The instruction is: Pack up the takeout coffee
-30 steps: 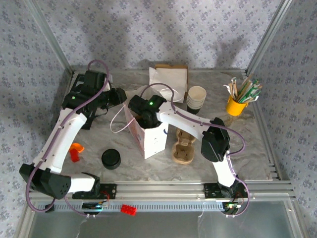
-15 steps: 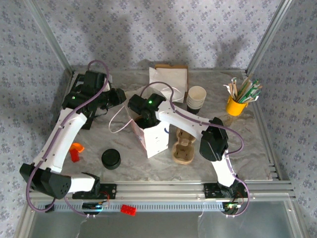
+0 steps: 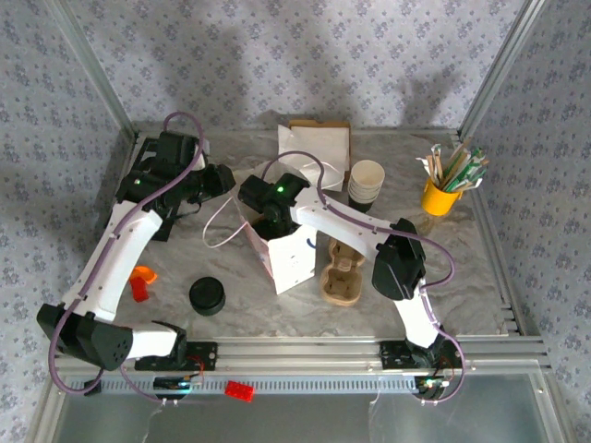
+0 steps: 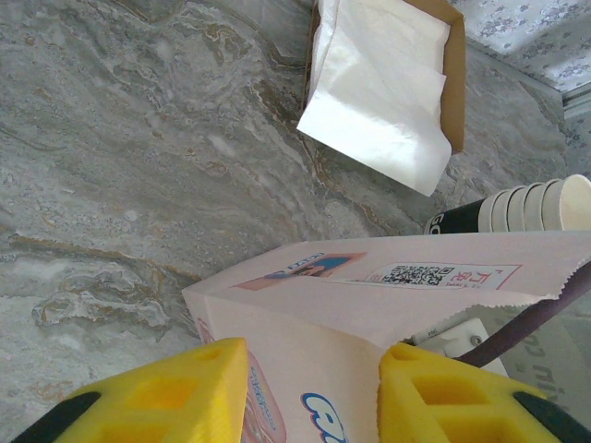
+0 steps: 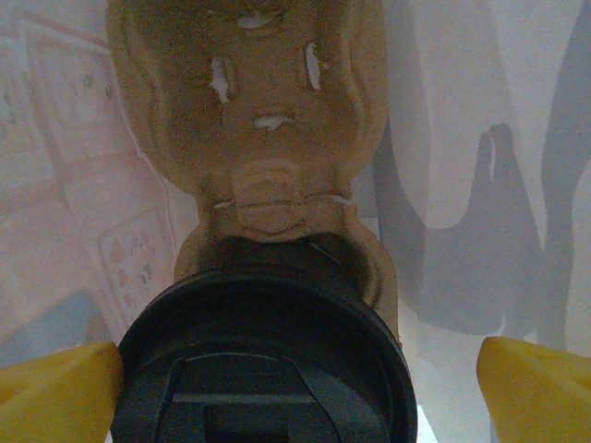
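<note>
Inside paper bag (image 3: pixel 286 263), lidded coffee (image 5: pixel 268 369), pulp tray (image 5: pixel 249 120)

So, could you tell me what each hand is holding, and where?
The left hand grips the paper bag by its top edge; the right hand, open around the takeout coffee, holds nothing.

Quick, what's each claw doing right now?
Left gripper: straddles a corner of the white paper bag; whether it grips cannot be told.
Right gripper: open, either side of the black-lidded coffee cup, not gripping it.
</note>
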`<state>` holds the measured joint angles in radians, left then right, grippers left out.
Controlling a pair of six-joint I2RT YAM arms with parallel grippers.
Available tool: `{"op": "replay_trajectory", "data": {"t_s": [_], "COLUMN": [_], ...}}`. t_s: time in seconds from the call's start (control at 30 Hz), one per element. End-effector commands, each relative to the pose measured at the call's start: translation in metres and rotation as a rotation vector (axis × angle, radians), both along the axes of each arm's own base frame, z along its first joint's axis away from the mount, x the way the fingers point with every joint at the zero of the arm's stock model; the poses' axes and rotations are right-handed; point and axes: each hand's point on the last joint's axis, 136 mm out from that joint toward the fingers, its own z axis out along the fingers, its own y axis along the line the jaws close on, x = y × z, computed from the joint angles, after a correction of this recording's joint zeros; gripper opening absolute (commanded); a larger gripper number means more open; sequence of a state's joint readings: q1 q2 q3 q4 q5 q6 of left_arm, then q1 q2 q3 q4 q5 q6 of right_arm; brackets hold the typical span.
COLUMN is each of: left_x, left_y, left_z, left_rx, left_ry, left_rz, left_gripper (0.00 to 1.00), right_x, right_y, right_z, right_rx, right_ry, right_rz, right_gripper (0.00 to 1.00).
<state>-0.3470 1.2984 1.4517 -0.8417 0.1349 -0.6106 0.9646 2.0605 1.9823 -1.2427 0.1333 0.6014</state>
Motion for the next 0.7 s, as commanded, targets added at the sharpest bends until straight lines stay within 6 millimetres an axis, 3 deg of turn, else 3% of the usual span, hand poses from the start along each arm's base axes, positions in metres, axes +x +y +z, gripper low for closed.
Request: {"op": "replay_trajectory", "data": {"t_s": [0.0, 0.67], "left_x": [0.002, 0.004], "left_y": [-0.001, -0.001], "left_z": [0.004, 0.005], "left_rx": [-0.006, -0.005], "left_ry": [-0.004, -0.008], "left_rz": [-0.004, -0.002], "left_gripper": [0.38, 0.37], "right_x": [0.0, 0.0], "right_y": [-0.005, -0.005], "right_z": [0.012, 0.03], "right_rx": [-0.014, 0.009], "right_ry": [-0.02, -0.055], "right_rz": [-0.003, -0.004], "right_gripper": [1.0, 1.0]}}
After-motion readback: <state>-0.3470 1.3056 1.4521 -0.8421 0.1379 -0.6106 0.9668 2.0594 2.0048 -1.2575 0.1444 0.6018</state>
